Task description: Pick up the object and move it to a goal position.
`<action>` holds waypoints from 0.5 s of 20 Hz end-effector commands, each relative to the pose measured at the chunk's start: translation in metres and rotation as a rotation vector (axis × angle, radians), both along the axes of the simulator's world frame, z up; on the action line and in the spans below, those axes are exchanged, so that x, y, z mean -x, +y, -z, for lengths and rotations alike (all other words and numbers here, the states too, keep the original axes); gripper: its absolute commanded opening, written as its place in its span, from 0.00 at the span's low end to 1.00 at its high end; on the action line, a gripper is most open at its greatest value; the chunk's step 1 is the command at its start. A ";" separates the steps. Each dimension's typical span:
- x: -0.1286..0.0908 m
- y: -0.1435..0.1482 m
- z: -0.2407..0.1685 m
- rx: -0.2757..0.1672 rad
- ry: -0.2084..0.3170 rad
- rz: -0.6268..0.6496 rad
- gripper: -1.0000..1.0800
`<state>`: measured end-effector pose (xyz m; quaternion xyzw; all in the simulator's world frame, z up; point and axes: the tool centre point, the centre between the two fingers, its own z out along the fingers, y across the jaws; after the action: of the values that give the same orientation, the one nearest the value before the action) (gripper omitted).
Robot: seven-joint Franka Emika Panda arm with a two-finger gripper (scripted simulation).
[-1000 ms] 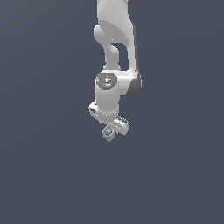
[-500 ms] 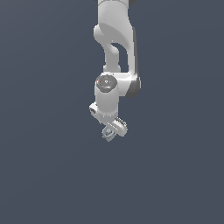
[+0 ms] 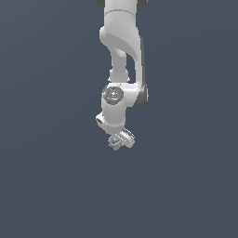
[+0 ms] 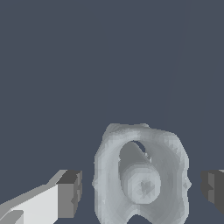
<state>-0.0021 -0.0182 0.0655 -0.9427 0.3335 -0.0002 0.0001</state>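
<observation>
A flat, dark slate-blue background [image 3: 46,186] is filling both views; no edge, corner or seam is showing on it, so nothing is marking where a supporting surface begins or ends.

The white arm [image 3: 122,42] is reaching down from the top of the exterior view, standing near the middle of that picture. Its links are stacking one below another, with a round grey cap facing the camera at the wrist joint [image 3: 112,94].

Below the wrist, the gripper [image 3: 120,141] is pointing down and slightly toward the exterior view's right. In the wrist view its two fingers are standing spread, with dark grey pads: one finger [image 4: 65,194] is sitting on one side of the object and the other [image 4: 214,186] on the opposite side. A strip of background is showing between each pad and the object, so the gripper is standing released, not clamping anything.

The object [image 4: 141,175] is sitting between the fingers, apart from both. It is looking like a pale grey-blue, chunky, roundish piece with a ring-like face and a short stub at its centre. In the exterior view it is appearing only as a tiny pale lump [image 3: 114,142] at the gripper's tip, too small for detail.
</observation>
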 end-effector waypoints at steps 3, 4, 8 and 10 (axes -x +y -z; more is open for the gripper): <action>0.001 0.000 0.019 0.000 0.001 0.002 0.96; 0.000 0.000 0.021 0.000 0.001 0.002 0.96; 0.000 0.000 0.024 0.000 0.001 0.002 0.00; 0.000 0.000 0.024 0.000 0.001 0.002 0.00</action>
<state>-0.0018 -0.0178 0.0425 -0.9425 0.3343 0.0001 0.0001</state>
